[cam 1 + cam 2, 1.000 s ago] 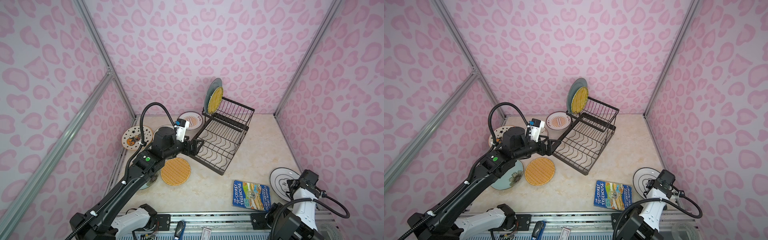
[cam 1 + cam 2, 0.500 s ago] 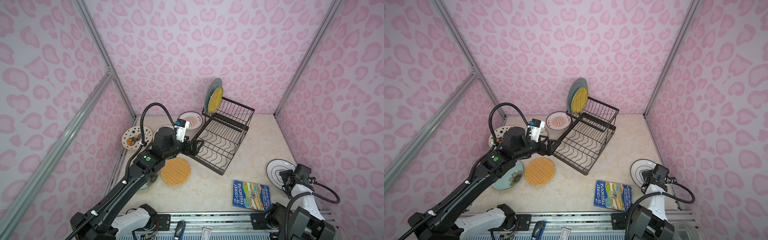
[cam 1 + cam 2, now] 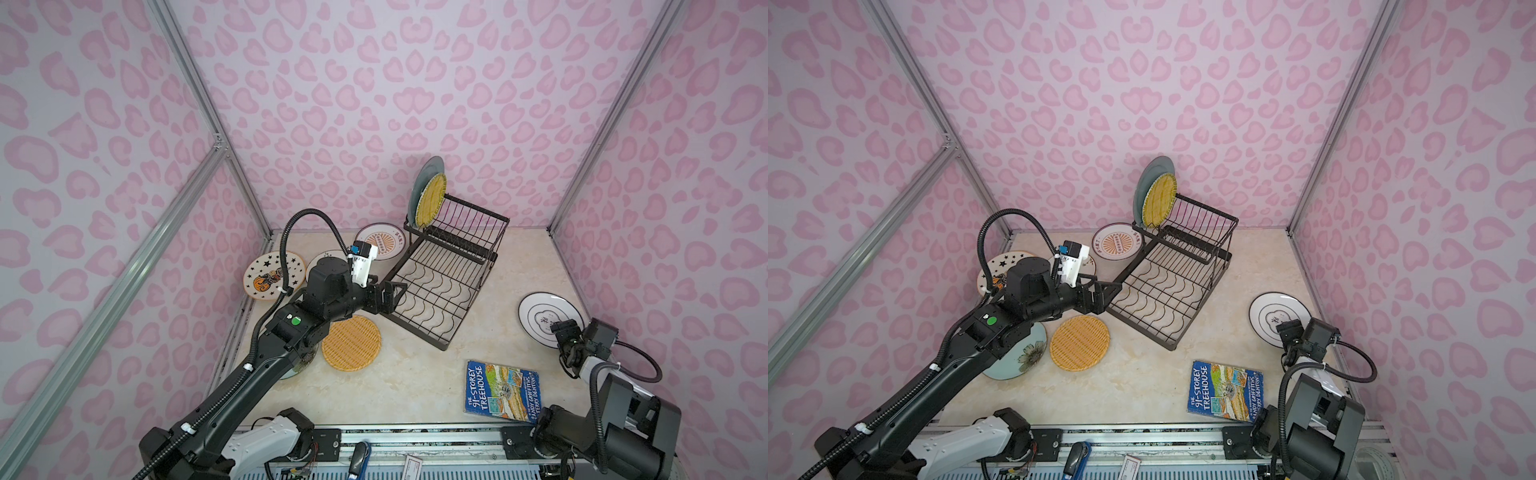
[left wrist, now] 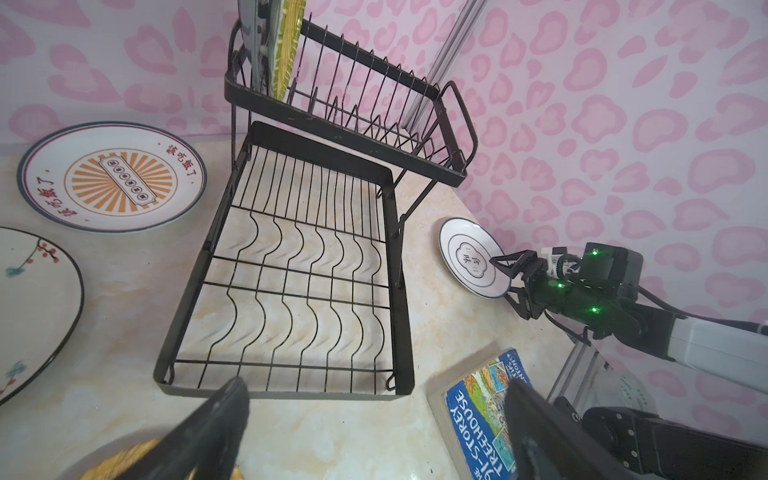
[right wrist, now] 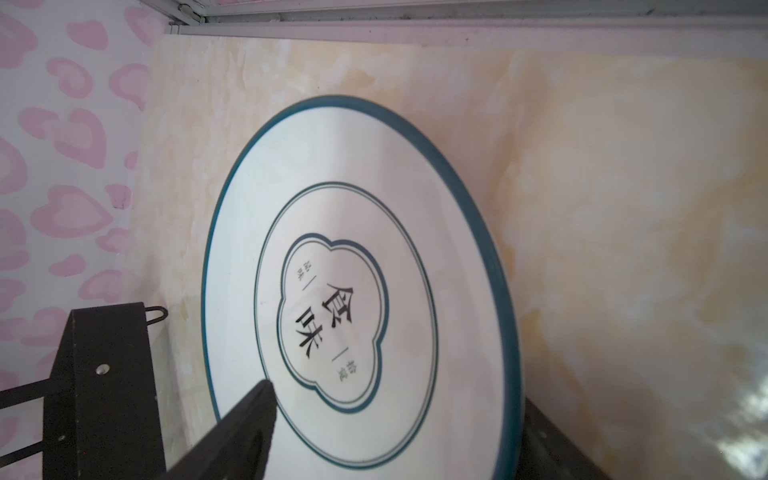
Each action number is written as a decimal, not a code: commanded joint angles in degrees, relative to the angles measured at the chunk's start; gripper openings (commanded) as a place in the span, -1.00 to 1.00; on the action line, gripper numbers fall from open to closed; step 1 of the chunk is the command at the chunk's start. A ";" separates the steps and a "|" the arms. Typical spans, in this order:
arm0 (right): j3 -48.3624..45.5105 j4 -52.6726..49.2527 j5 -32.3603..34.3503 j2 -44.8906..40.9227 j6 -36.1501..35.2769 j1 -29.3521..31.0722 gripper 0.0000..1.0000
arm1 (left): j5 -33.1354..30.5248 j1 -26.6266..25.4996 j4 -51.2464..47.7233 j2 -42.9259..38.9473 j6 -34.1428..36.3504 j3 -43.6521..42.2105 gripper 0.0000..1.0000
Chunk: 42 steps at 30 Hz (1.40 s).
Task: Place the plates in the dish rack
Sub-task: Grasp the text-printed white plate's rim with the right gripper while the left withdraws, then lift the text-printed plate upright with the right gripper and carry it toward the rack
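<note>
Two plates already stand on edge in the dish rack (image 3: 469,305), a teal-grey plate (image 3: 433,166) and a yellow plate (image 3: 432,199) at one end of its raised basket. The ring plate (image 3: 538,311) lies flat on the table, well apart from the rack on the right arm's side. The right gripper (image 4: 500,276) straddles its near rim, with one finger (image 5: 245,424) over the face. Whether it pinches yet I cannot tell. The plate looks glazed: probably stiff, slick, fairly heavy and breakable, so the rim is the only sensible hold, taken deep enough that it cannot swing. The left gripper (image 3: 390,293) hangs just beside the rack's low tray, jaws spread wide and empty, and could block that edge. A book (image 3: 500,390) lies near the rack's front corner, likely beneath any low carry. Five more plates lie flat beyond the rack's other side: sunburst plate (image 3: 380,245), sprig plate (image 3: 328,259), star plate (image 3: 270,276), orange plate (image 3: 351,343) and floral plate (image 3: 1017,357).
</note>
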 commanded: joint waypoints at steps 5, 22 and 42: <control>-0.99 -1.91 -10.55 7.10 0.78 -3.81 0.16 | 0.90 0.05 3.07 -1.44 -2.79 -1.46 0.95; 1.60 4.58 -17.06 16.63 1.58 -5.96 -0.02 | 11.45 0.19 15.72 -2.58 -10.56 -8.95 0.95; -0.15 12.18 -21.60 16.18 4.85 -5.06 -1.00 | 6.97 0.14 15.61 -5.90 -10.38 -10.11 0.95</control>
